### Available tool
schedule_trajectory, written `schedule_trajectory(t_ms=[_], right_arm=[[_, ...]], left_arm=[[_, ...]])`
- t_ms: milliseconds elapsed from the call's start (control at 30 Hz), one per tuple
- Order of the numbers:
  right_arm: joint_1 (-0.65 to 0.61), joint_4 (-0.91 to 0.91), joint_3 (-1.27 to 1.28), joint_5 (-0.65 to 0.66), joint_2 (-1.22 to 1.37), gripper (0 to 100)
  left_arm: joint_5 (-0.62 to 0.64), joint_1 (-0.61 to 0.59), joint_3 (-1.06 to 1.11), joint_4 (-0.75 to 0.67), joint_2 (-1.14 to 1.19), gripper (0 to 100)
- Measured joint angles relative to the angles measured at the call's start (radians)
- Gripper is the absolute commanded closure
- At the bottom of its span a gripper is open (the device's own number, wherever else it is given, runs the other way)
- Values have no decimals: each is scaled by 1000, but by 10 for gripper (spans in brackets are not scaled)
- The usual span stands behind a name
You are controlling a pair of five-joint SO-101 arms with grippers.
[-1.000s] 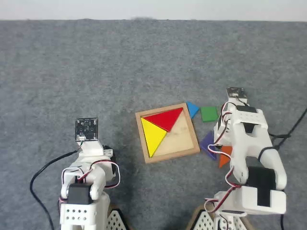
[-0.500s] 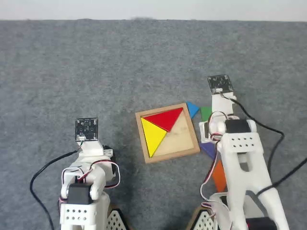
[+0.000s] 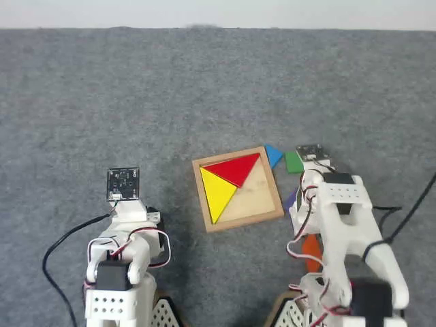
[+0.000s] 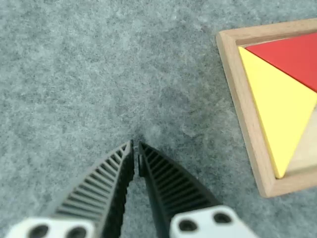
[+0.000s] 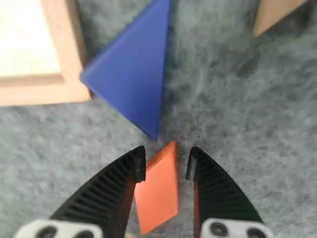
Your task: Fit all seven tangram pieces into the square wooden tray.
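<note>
The square wooden tray (image 3: 257,193) is lying a bit turned on the grey mat (image 3: 136,102), between the two arms. Inside it, a red triangle (image 3: 235,168) and a yellow triangle (image 3: 218,193) are sitting edge to edge, and the rest of the tray is showing bare wood. A light blue triangle (image 3: 273,154) is lying just outside the tray's far right corner, and a green square (image 3: 294,162) is lying beside it.

In the right wrist view we are seeing a dark blue triangle (image 5: 133,74) lying against the tray's corner. An orange piece (image 5: 157,191) is lying near its tip. The right gripper (image 5: 165,163) is holding its fingers apart, one on each side of the orange piece. A tan piece (image 5: 272,15) is peeking in farther off.

The left gripper (image 4: 135,146) is hanging over bare mat beside the tray, with its fingers pressed together on nothing.
</note>
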Motion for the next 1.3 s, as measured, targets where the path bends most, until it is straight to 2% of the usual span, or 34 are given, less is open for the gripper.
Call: schedule_trajectory(t_ms=[133,433,833,1000,1067,1200,1300], right_arm=[[-9,20,-8,77,43,716],[-12,35,-38,152,114,720],[-11,49,-54,381,153,721],[-6,97,-77,431,166,723],[-5,103,-81,460,172,757],[8,103,-81,479,173,890],[15,78,-81,482,175,930]], left_arm=[[0,0,0,0,0,986],[0,0,0,0,0,986],[0,0,0,0,0,986],[0,0,0,0,0,986],[0,0,0,0,0,986],[0,0,0,0,0,986],[0,0,0,0,0,986]])
